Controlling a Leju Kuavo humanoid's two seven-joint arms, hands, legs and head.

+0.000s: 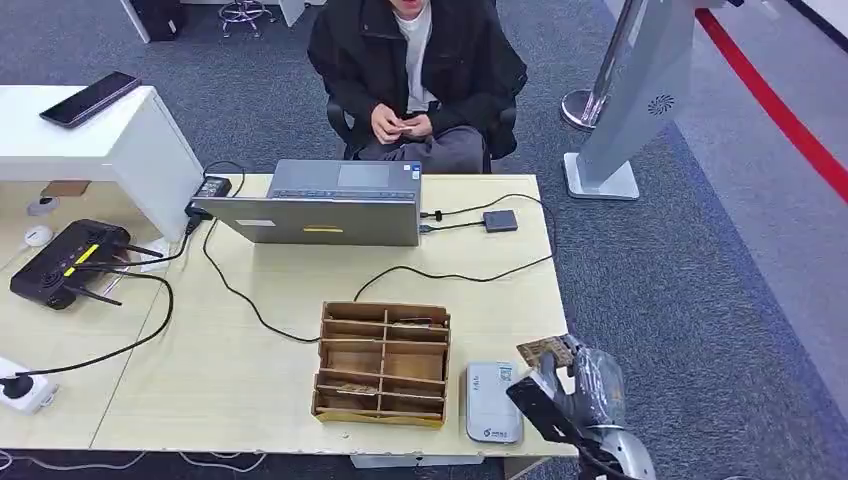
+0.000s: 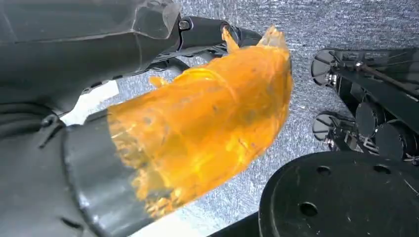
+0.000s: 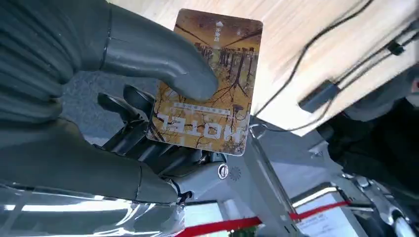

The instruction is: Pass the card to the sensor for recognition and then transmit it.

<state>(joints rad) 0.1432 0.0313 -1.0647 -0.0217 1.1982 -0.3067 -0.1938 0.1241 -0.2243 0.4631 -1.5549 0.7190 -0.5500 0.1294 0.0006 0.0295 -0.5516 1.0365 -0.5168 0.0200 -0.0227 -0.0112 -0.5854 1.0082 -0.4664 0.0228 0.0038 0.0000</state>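
Note:
My right hand (image 1: 560, 385) hovers at the table's front right corner and pinches a brown hotel card (image 1: 538, 349) between thumb and fingers. In the right wrist view the thumb (image 3: 163, 64) presses on the card (image 3: 217, 94), which bears tree artwork and the word HOTEL. A white card sensor (image 1: 492, 402) lies flat on the table just left of that hand, beside a cardboard compartment box (image 1: 382, 362). My left hand (image 2: 123, 148) hangs over grey carpet, its thumb wrapped in orange film (image 2: 207, 123), and it holds nothing.
A person (image 1: 415, 75) sits across the table behind a grey laptop (image 1: 325, 205). Black cables (image 1: 440, 275) run over the tabletop to a small dark box (image 1: 499, 220). A black router (image 1: 65, 262) and a power strip (image 1: 22, 390) lie at the left. A grey stand (image 1: 620, 110) rises at the right.

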